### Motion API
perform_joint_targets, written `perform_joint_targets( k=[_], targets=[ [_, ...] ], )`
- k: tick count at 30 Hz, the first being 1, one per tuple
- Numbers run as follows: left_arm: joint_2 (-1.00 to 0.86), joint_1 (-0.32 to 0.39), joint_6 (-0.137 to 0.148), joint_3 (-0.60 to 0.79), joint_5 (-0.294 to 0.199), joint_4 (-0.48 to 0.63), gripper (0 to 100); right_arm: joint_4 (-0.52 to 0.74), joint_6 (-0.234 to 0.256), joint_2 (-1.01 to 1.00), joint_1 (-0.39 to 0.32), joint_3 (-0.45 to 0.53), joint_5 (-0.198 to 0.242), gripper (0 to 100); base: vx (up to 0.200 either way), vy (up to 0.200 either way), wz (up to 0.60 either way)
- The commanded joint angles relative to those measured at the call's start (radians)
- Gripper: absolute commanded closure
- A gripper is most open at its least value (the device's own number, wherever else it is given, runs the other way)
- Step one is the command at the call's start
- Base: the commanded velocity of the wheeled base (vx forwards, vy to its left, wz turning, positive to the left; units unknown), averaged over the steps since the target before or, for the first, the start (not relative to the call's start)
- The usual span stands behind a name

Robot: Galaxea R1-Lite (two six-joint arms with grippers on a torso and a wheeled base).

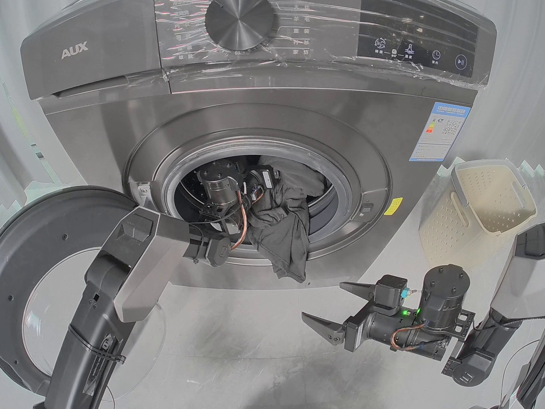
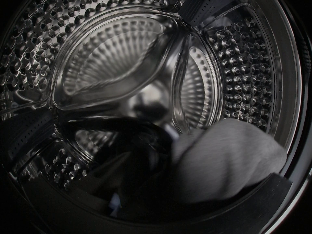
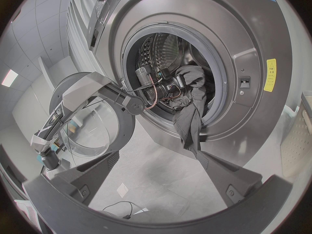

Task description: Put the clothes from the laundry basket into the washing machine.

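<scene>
Right gripper (image 1: 322, 300) spread, empty, over grey floor (image 1: 238, 342); left gripper (image 1: 268, 178) in drum (image 2: 113, 65), opening.

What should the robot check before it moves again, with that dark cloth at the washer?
1. Door open wide: ok.
2. Cloth all inside the drum: not ok, one end hangs out over the rim.
3. Left arm's hold on the cloth: cannot tell, the cloth hides it.
4. Right hand open and holding nothing: ok.
5. Basket empty: ok, no clothes show in it.
</scene>
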Motion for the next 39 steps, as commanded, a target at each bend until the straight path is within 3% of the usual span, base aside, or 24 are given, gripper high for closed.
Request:
perform_joint_targets(
  k=[1,6,11,30,31,39],
  targets=[
    [-0.184,-0.035,-0.023,0.296,-0.011,0.061,0,-0.001,0.000,0.003,-0.003,0.000,0.002,0,0.000,0.000,0.00],
    [-0.299,-0.064,-0.022,0.460,-0.055,0.161,0,-0.001,0.000,0.002,-0.005,-0.001,0.002,0,0.000,0.000,0.00],
    [-0.316,-0.079,-0.016,0.517,-0.092,0.221,0,-0.001,0.000,0.000,-0.003,0.000,0.000,0,0.000,0.000,0.00],
    [-0.165,-0.093,-0.016,0.434,-0.115,0.210,0,-0.001,0.000,0.002,0.000,0.000,0.002,0,0.000,0.000,0.00],
    [-0.162,-0.093,-0.016,0.433,-0.115,0.208,100,-0.001,0.000,0.002,0.000,0.000,0.000,0,0.000,0.000,0.00],
    [-0.145,-0.079,-0.033,0.310,-0.097,0.202,100,-0.001,0.000,0.002,0.001,-0.001,0.000,0,0.000,0.000,0.00]
  ],
)
